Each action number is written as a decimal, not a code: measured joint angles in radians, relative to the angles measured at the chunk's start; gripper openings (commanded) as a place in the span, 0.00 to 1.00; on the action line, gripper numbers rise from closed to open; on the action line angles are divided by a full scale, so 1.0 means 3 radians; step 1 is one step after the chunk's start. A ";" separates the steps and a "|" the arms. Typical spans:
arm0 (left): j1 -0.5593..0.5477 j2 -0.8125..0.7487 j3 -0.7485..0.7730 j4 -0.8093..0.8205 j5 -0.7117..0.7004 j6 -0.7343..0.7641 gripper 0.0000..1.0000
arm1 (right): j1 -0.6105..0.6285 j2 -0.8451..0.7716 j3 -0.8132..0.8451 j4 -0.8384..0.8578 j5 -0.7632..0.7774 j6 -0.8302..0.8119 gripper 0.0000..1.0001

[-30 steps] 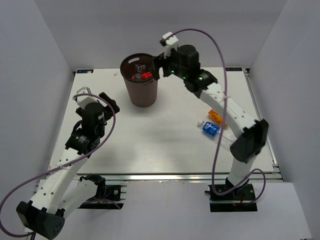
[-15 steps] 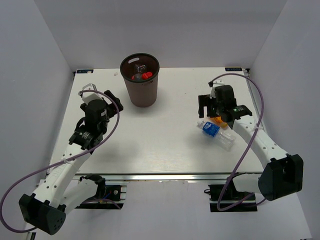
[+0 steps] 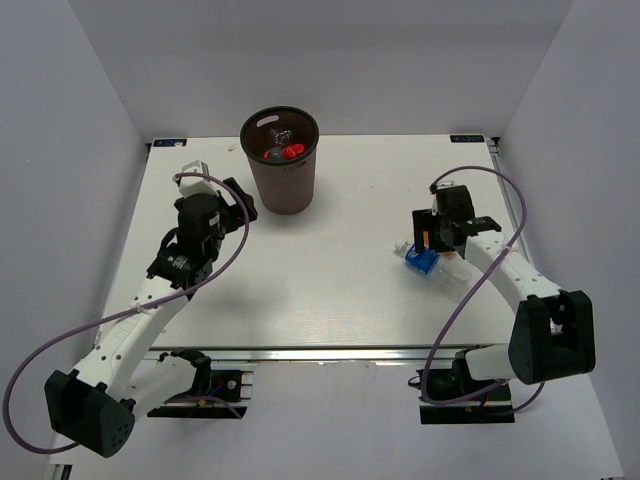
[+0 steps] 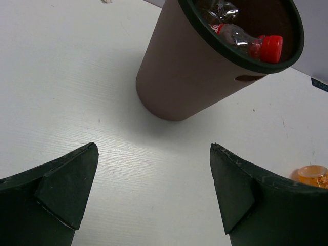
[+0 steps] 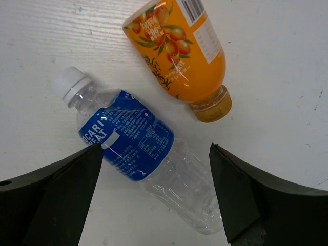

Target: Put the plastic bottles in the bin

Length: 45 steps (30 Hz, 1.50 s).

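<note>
The dark brown bin (image 3: pixel 286 186) stands at the back centre. It holds clear bottles with red caps (image 3: pixel 291 152), also seen in the left wrist view (image 4: pixel 268 48). A clear bottle with a blue label (image 5: pixel 128 136) and an orange bottle (image 5: pixel 179 51) lie side by side on the table at the right. My right gripper (image 5: pixel 155 154) is open just above the blue-label bottle (image 3: pixel 421 261), its fingers on either side of it. My left gripper (image 4: pixel 154 148) is open and empty, a little left of the bin (image 4: pixel 179 77).
White walls close in the table on three sides. The orange bottle's base end (image 4: pixel 311 175) shows at the right edge of the left wrist view. The right arm's cable (image 3: pixel 470 290) loops over the table's right side.
My right gripper has swung from the bin's rim to the right and come down over the two bottles. My left gripper has moved a little toward the bin.
</note>
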 measured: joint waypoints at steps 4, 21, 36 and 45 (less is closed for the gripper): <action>0.0000 0.0041 -0.0001 0.0019 0.0025 0.0042 0.98 | -0.0001 0.0134 -0.0032 -0.0027 -0.0038 -0.0052 0.89; 0.0000 0.0276 0.0001 0.0065 0.0038 0.0120 0.98 | 0.0172 0.0520 -0.0249 0.0010 -0.0398 -0.0108 0.71; 0.0000 0.0117 0.0006 0.0008 -0.0136 0.0081 0.98 | 0.0763 0.0249 0.1354 0.0444 -0.1336 -0.0067 0.39; 0.0000 -0.0128 0.0006 -0.0145 -0.0369 -0.0076 0.98 | 0.1320 0.1339 0.2964 0.2163 -0.1419 0.0034 0.37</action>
